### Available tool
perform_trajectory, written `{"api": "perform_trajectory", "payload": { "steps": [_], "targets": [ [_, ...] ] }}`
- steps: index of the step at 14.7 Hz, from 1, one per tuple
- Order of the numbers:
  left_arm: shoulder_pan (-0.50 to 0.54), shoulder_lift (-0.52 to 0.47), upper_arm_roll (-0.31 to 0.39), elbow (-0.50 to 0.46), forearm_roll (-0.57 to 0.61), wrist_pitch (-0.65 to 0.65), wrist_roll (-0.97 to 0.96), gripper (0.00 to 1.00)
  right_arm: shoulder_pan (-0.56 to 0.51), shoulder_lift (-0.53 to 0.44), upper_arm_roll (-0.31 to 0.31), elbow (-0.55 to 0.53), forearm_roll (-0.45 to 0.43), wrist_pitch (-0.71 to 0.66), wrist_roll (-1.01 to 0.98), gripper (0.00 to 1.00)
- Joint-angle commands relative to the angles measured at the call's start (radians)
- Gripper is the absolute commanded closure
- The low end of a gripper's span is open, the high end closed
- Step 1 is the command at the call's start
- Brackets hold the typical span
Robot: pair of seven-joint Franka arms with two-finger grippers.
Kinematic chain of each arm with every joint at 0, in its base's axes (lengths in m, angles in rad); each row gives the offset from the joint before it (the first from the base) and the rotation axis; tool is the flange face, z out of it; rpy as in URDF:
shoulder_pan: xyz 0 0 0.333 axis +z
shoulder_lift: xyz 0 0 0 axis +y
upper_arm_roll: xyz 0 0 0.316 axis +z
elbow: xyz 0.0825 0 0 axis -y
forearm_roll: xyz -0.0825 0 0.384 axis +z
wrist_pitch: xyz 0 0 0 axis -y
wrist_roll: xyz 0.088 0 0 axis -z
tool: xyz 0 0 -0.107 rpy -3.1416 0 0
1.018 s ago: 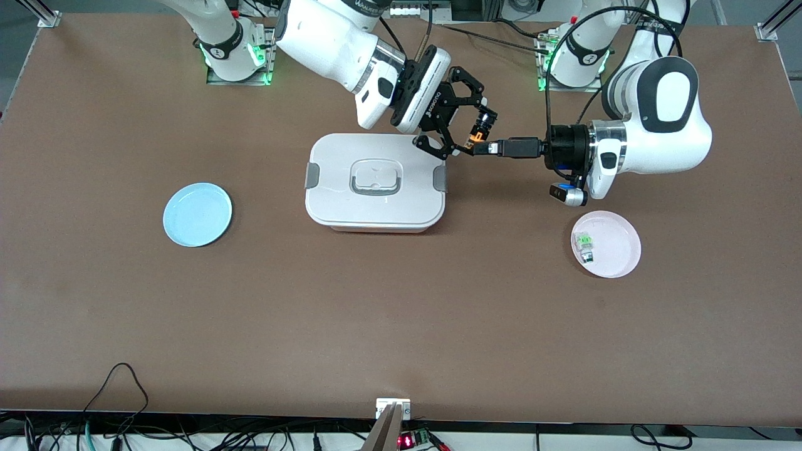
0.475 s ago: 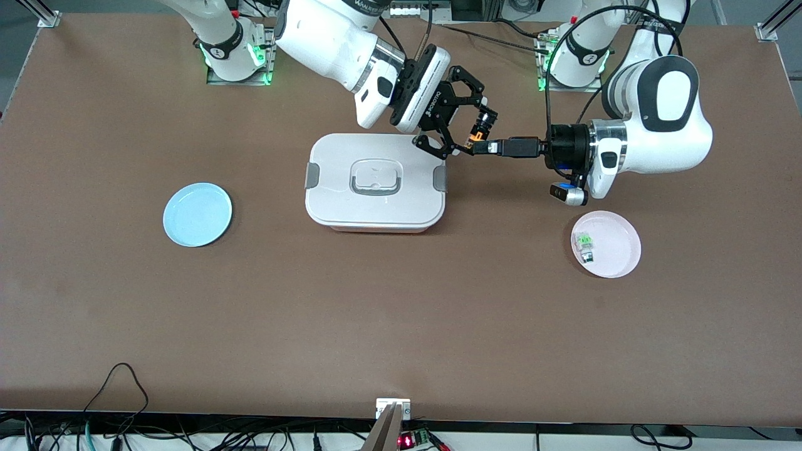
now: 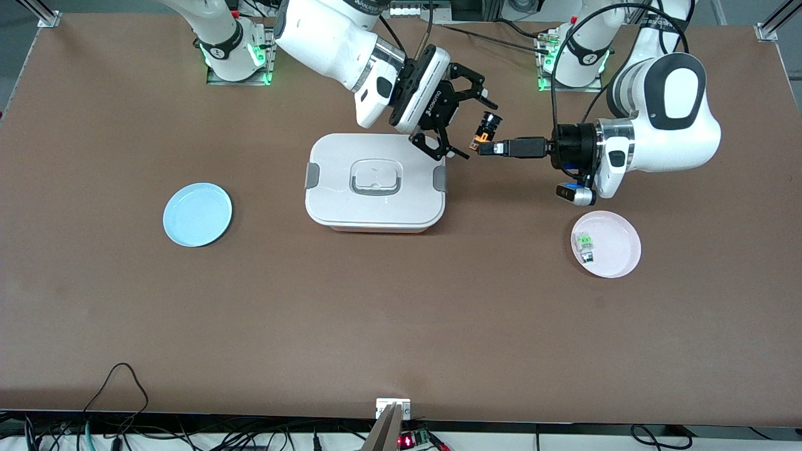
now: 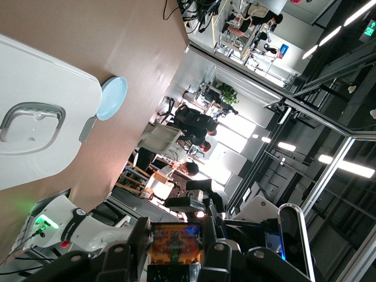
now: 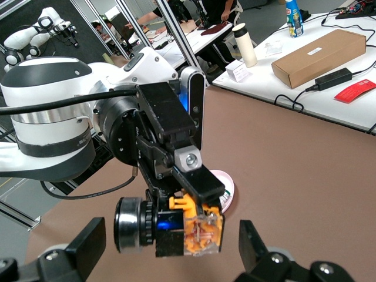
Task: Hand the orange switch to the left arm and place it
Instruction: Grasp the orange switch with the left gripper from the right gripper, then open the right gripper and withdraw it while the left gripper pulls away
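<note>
Spanning the brown table point(image 3: 401, 313), left end effector point(image 3: 485, 148) clamps orange switch point(image 3: 484, 129); right end effector point(image 3: 467, 122) spread.

bright even overhead light on the table point(image 3: 401, 313), soft short shadows, blown-out ceiling strips in left wrist view, close-up bits slightly blurry

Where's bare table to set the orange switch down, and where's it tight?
Bare: the wide strip nearer the front camera than the box, and between the box and the blue plate. Tight: above the box's corner toward the left arm's end, where the left gripper holds the orange switch beside the open right gripper. The pink plate holds a green switch.
</note>
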Motion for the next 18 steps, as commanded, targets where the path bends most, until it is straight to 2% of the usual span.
{"api": "perform_trajectory", "payload": {
  "steps": [1, 2, 4, 6, 9, 13, 15, 18],
  "targets": [
    [0.009, -0.02, 0.027, -0.003, 0.09, 0.006, 0.01, 1.0, 0.003, -0.001, 0.001, 0.01, 0.018, 0.001, 0.037, 0.0],
    [0.01, -0.019, 0.048, -0.006, 0.13, 0.006, 0.025, 1.0, -0.001, -0.001, 0.001, 0.01, 0.019, -0.016, 0.052, 0.0],
    [0.016, -0.014, 0.083, -0.014, 0.176, 0.006, 0.027, 1.0, -0.019, -0.018, -0.025, 0.009, 0.019, -0.141, 0.06, 0.0],
    [0.036, -0.01, 0.106, -0.014, 0.277, 0.001, 0.03, 1.0, -0.024, -0.032, -0.103, 0.007, 0.019, -0.276, 0.06, 0.0],
    [0.038, -0.01, 0.12, -0.003, 0.514, 0.007, 0.047, 1.0, -0.024, -0.055, -0.256, 0.012, -0.002, -0.535, 0.049, 0.0],
    [0.039, -0.002, 0.143, -0.012, 0.764, 0.056, 0.149, 1.0, -0.024, -0.09, -0.453, 0.01, -0.137, -0.884, 0.051, 0.0],
    [0.047, 0.01, 0.15, -0.014, 0.911, 0.067, 0.156, 1.0, -0.024, -0.102, -0.548, 0.01, -0.23, -1.005, 0.052, 0.0],
    [0.047, 0.029, 0.15, -0.029, 1.197, 0.229, 0.157, 1.0, -0.024, -0.116, -0.666, 0.01, -0.37, -1.125, 0.049, 0.0]
  ]
}}
